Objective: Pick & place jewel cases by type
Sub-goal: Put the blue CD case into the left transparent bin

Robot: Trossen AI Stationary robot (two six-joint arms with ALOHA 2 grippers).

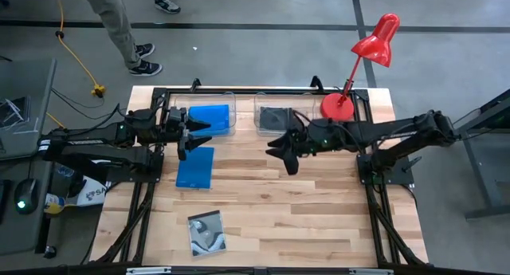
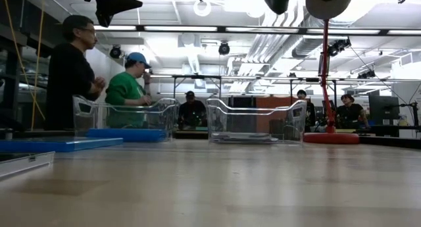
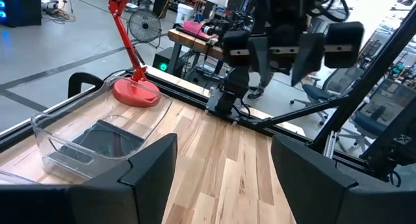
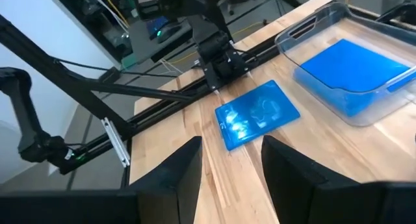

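Left gripper (image 3: 221, 169) fingers spread apart, empty, above wooden table (image 3: 227, 159); clear tub (image 3: 71, 130) holds dark case (image 3: 107, 138); red lamp (image 3: 133, 87) beside tub; right gripper (image 3: 286, 52) aloft opposite.

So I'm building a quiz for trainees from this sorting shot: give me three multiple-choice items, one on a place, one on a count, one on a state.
1. Where does the swirl-covered case lie?
A. in the left tub
B. on the bare table near the front edge
C. under the lamp

2. How many clear tubs stand on the table?
A. one
B. two
C. four

3. The left gripper is
A. open and empty
B. shut on a blue case
C. shut on the lamp

Answers: 1 B, it sits alone on the wood. 2 B, the left tub and right tub stand side by side. 3 A, the fingers stand apart with nothing between them.
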